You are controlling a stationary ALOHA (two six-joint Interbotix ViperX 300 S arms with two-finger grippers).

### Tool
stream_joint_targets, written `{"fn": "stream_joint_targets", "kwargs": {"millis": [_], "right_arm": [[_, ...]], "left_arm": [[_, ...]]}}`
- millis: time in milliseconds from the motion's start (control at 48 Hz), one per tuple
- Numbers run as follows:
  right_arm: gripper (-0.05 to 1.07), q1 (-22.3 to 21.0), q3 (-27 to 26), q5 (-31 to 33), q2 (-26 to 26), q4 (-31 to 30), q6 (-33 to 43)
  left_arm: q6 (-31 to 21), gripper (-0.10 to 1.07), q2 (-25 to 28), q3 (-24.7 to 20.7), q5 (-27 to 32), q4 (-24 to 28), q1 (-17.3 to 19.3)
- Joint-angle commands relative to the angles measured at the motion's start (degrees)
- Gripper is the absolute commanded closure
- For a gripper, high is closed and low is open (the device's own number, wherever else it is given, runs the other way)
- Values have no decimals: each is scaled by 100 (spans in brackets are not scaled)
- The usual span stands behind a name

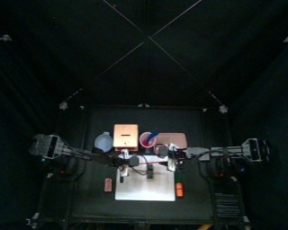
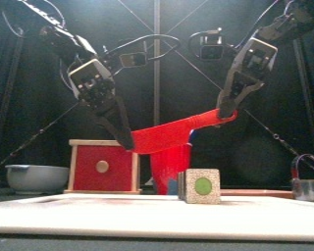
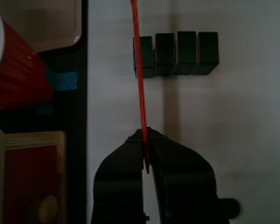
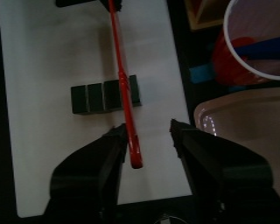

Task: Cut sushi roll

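Observation:
The sushi roll (image 3: 178, 54) is a dark oblong lying on the white board (image 3: 224, 131), and it shows as several blocks side by side. My left gripper (image 3: 143, 136) is shut on the blade of a red knife (image 3: 136, 79). The thin blade stands on edge across the roll near one end. From the front, the knife (image 2: 173, 137) slopes above the roll (image 2: 199, 184). My right gripper (image 4: 145, 131) is open, and the far end of the knife (image 4: 122, 79) lies between its jaws, up against one of them. The roll (image 4: 105, 94) sits under the blade.
A red cup (image 4: 254, 44) and a clear container (image 4: 241, 122) stand just beyond the board's edge. A wooden box with a red face (image 2: 102, 165) and a grey bowl (image 2: 35, 176) stand at the back left. Orange bars (image 1: 108, 184) (image 1: 180, 189) lie at the board's sides.

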Motion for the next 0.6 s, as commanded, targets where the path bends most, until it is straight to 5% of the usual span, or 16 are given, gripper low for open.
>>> {"fn": "stream_joint_targets", "kwargs": {"millis": [0,583], "right_arm": [[30,70,-149,-44,-26,9,0],[71,360,149,-255,26,360,18]], "left_arm": [[18,61,-26,-149,-44,26,18],[18,61,132,-185,-211,35,79]]}}
